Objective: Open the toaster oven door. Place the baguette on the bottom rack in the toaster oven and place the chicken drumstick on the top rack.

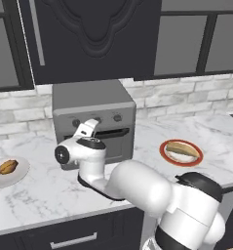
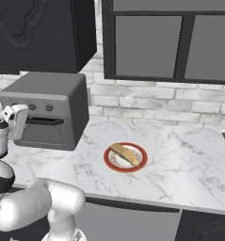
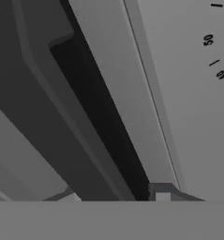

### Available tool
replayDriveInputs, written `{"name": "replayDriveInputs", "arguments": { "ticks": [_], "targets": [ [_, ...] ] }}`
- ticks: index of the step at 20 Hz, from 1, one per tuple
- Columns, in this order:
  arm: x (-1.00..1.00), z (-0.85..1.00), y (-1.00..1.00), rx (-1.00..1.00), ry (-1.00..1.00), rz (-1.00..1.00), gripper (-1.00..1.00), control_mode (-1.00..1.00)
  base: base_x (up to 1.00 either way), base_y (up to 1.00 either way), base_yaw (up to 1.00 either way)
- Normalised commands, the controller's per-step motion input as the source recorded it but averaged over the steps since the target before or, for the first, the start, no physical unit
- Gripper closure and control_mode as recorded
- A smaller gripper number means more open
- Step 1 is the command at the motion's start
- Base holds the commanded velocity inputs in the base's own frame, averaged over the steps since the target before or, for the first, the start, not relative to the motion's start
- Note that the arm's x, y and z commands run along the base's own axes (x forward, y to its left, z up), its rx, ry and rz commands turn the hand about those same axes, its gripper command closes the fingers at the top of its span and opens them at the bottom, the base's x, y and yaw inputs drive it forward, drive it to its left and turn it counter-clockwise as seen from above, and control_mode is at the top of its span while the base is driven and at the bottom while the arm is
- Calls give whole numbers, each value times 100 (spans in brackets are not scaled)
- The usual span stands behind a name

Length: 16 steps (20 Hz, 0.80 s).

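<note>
Toaster oven point(image 1: 93, 119) at back of bench point(image 1: 152, 183); toaster oven door point(image 1: 106, 141) looks shut or barely cracked — step one not finished. Pincer point(image 1: 87, 131) is up against the black bar handle point(image 3: 99, 117), seen close in the hand view; whether its jaws are narrow or clamping the bar, cannot tell. Baguette point(image 1: 181, 149) lies on the red-rimmed plate point(image 1: 164, 151), right of oven. Chicken drumstick point(image 1: 6, 167) on the white plate point(image 1: 21, 175), left. Neither food item moved — both placements remain.

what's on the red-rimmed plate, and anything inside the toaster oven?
The baguette lies on the red-rimmed plate. The toaster oven looks shut; its door and the arm hide the inside.
</note>
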Motion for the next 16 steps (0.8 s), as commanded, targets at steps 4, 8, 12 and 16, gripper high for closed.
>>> {"name": "replayDriveInputs", "arguments": {
  "ticks": [4,8,12,16],
  "targets": [
    [20,-94,24,-3,4,11,100,-100,0,0,0],
    [0,-94,30,-2,4,9,100,-100,0,0,0],
    [0,-94,26,-1,2,13,100,-100,0,0,0],
    [-7,-94,23,-1,1,16,100,-100,0,0,0]
  ]
}}
